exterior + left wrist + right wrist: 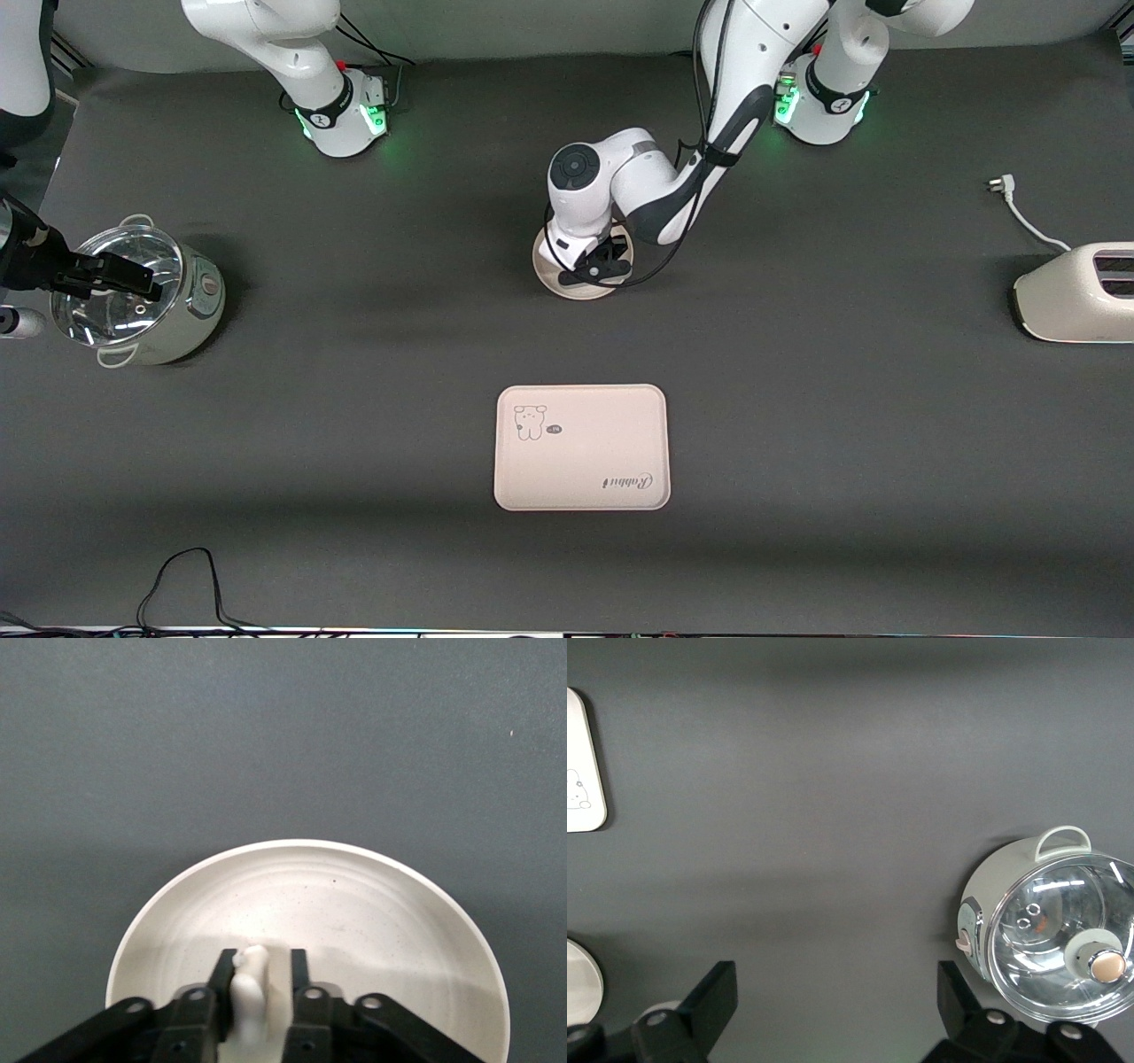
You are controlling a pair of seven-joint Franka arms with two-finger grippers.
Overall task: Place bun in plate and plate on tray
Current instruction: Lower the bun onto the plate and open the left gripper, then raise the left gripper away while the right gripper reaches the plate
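The round cream plate (576, 291) lies mid-table, farther from the front camera than the tray (581, 447). My left gripper (595, 266) hangs low over the plate and covers the bun in the front view. In the left wrist view the small white bun (251, 992) stands on the plate (372, 904) between the fingers of the left gripper (262, 958). One finger touches the bun and the other stands a little apart from it, so the gripper is open. My right gripper (146, 285) waits wide open over the lidded pot, with nothing between the fingers (837, 992).
A pale pot with a glass lid (177, 310) stands at the right arm's end of the table. A cream toaster (1076, 292) and its white plug lead (1019, 213) sit at the left arm's end. A black cable (190, 576) lies by the front edge.
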